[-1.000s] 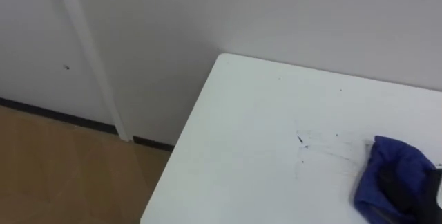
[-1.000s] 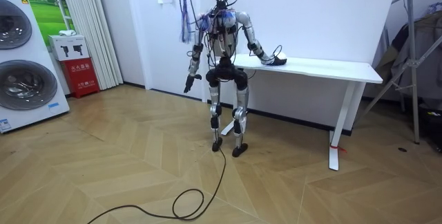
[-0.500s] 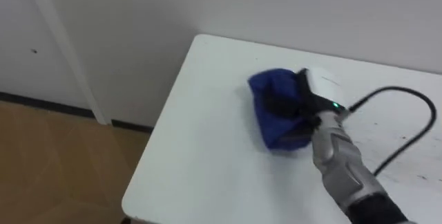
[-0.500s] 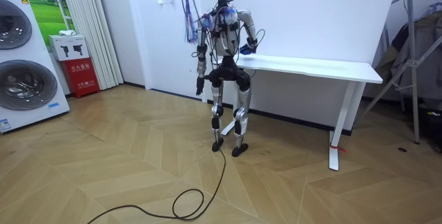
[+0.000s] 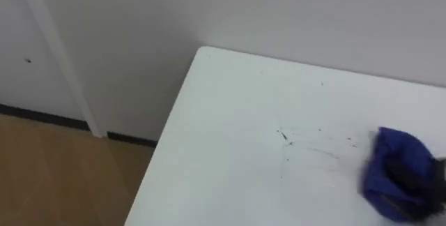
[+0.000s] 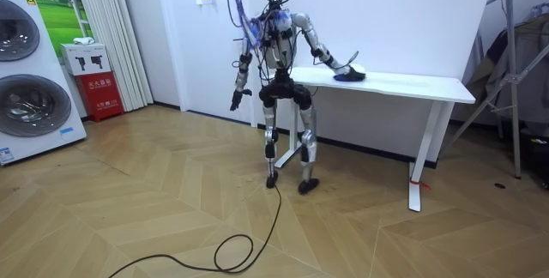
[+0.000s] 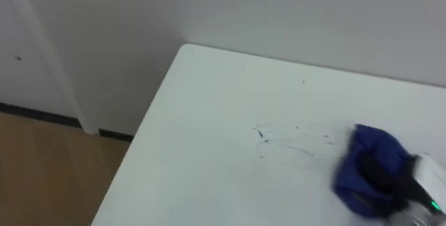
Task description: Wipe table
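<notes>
A white table stands against a white wall; I stand at its left end, leaning over it. A crumpled blue cloth lies on the tabletop at the right edge of the eye views. My right hand rests on the cloth with dark fingers curled into its folds. Thin dark marks streak the surface just left of the cloth. In the room view the cloth sits under my outstretched right arm. My left hand hangs relaxed away from my hip, on the room view's left.
Wooden floor lies beyond the table's left edge, with a white door frame by the wall. Washing machines and a red box stand far off. A metal rack stands past the table's other end.
My right hand has swept the blue cloth from near the far left corner back to the right, past the dark marks. My left arm has barely moved.
</notes>
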